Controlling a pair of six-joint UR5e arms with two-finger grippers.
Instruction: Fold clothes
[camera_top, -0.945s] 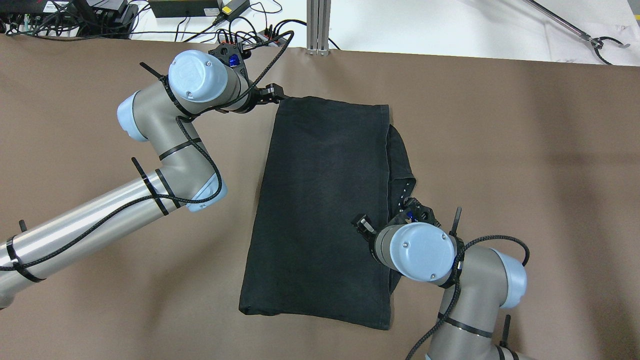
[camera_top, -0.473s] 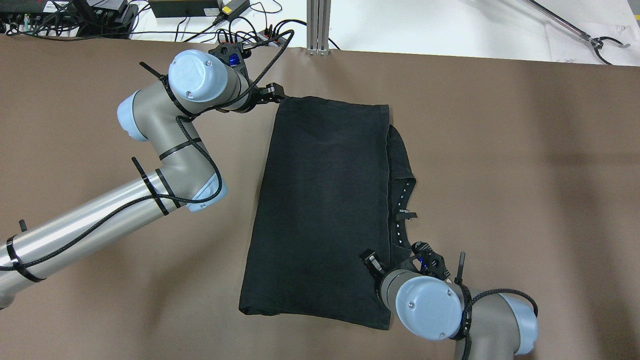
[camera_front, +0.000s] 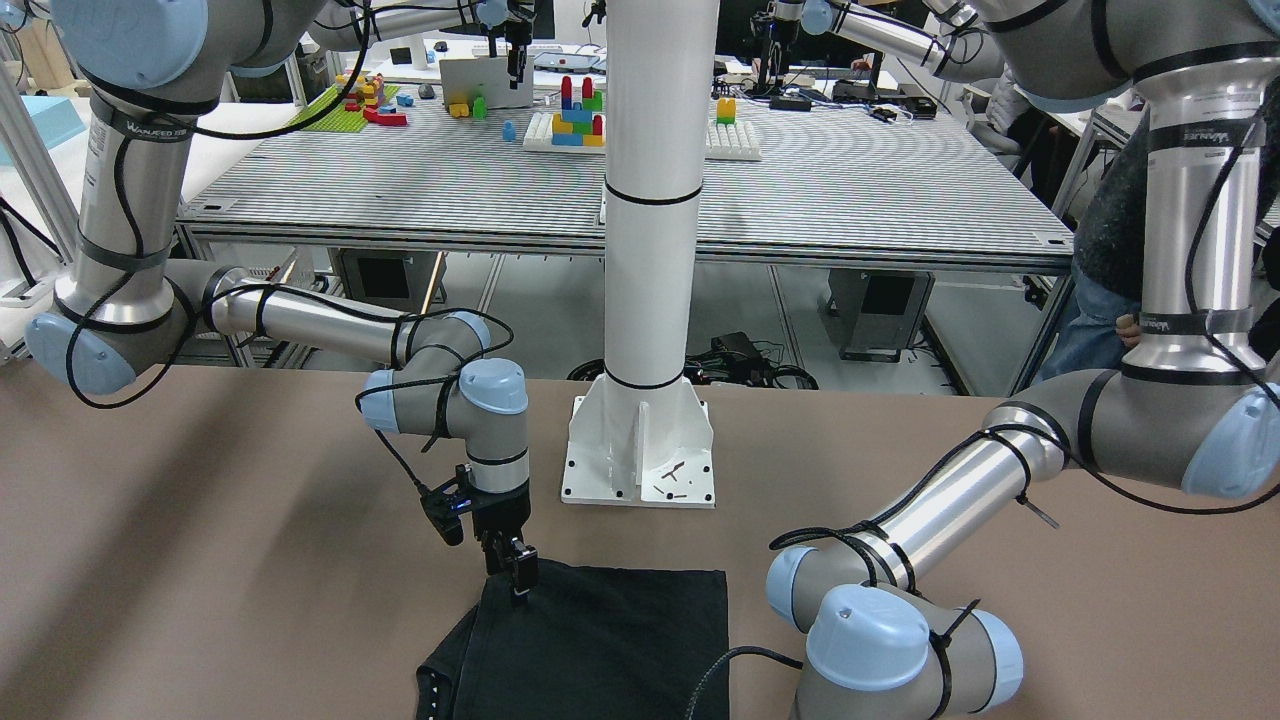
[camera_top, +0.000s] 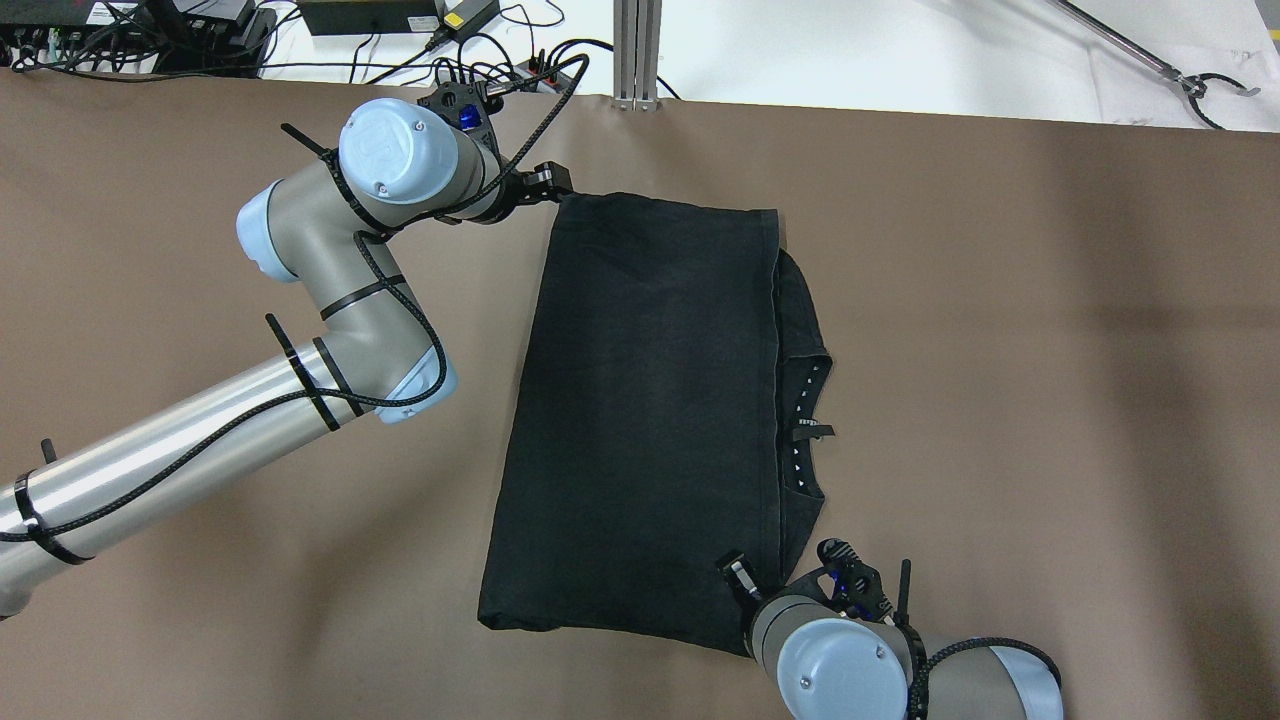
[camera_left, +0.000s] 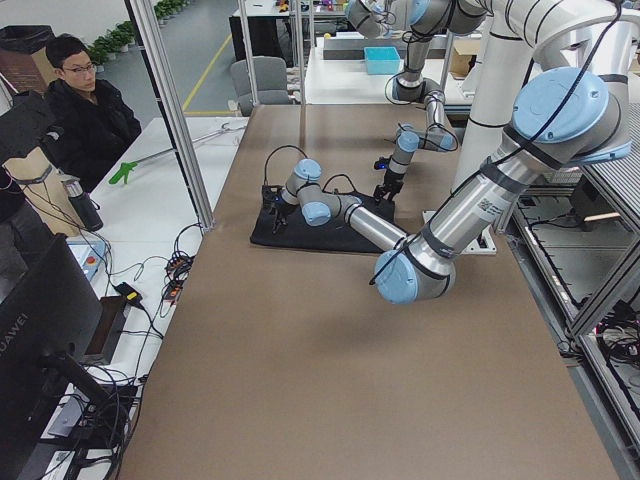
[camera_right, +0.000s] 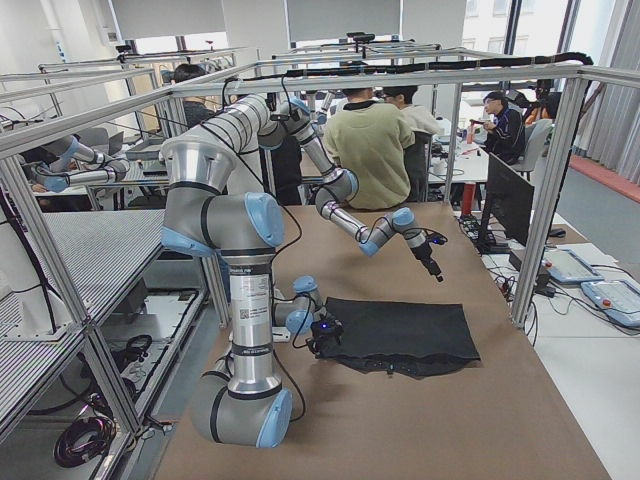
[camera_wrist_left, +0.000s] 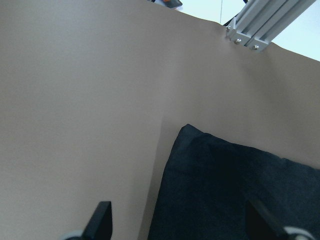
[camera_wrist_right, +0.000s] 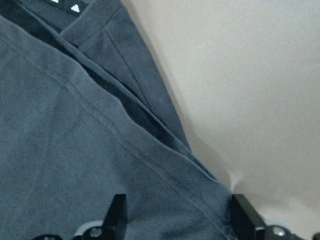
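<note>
The black garment (camera_top: 650, 420) lies flat on the brown table (camera_top: 1000, 350), folded into a long rectangle, with a collar part (camera_top: 805, 400) sticking out on its right side. My left gripper (camera_top: 555, 185) is at its far left corner. In the left wrist view the fingers (camera_wrist_left: 102, 220) stand wide apart, open, with the fabric's corner (camera_wrist_left: 235, 190) between them. My right gripper (camera_top: 737, 578) is at the near right corner, which the front view (camera_front: 520, 578) also shows. Its fingers (camera_wrist_right: 117, 215) are apart, open, over the hemmed edge (camera_wrist_right: 75, 150).
The white pillar (camera_front: 650, 200) stands on its base plate (camera_front: 640, 450) just behind the garment's near edge. An aluminium post (camera_top: 637, 50) and cables (camera_top: 400, 40) sit at the table's far edge. People sit beyond the table in the right side view (camera_right: 375, 140).
My right gripper has moved back along the garment's right edge, from about its middle to the near right corner. The left arm and the garment have stayed put.
</note>
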